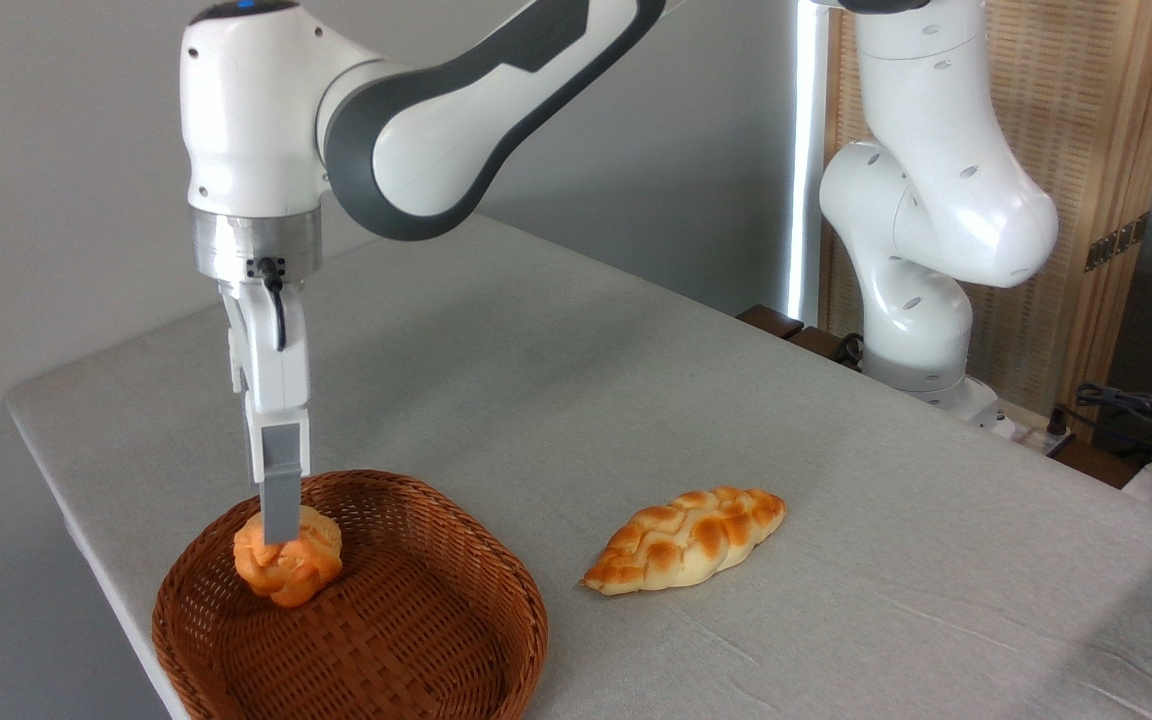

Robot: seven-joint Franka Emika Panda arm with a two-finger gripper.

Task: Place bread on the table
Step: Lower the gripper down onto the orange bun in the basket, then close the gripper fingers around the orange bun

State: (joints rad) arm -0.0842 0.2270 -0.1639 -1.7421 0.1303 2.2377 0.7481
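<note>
- Camera view, fixed: the white arm reaches from its base at 3 o'clock across the upper frame to 10 o'clock, where the wrist turns straight down.
- Its hand (281,530) hangs vertical over the wicker basket (416,640), with one grey finger (283,480) seen flat-on; the other finger is hidden behind it.
- That finger's tip is in front of the top left of the bread (294,572); the hand is open, not clenched on the bread.
- The bread is an orange-golden knotted bun, inside the basket at its 10 o'clock part, close to the rim. Whether it rests on the weave or is lifted just off it cannot be told.
- The bun is nearly round, so no clear long axis shows; its lumpy twists bulge slightly toward 5 o'clock.
- The basket sits at the 7 o'clock corner of the tabletop (556,370), which is covered in light grey cloth.
- A paler braided loaf (686,540) lies on the cloth at 3 o'clock from the basket, apart from it, its long axis running from 8 to 2 o'clock.
</note>
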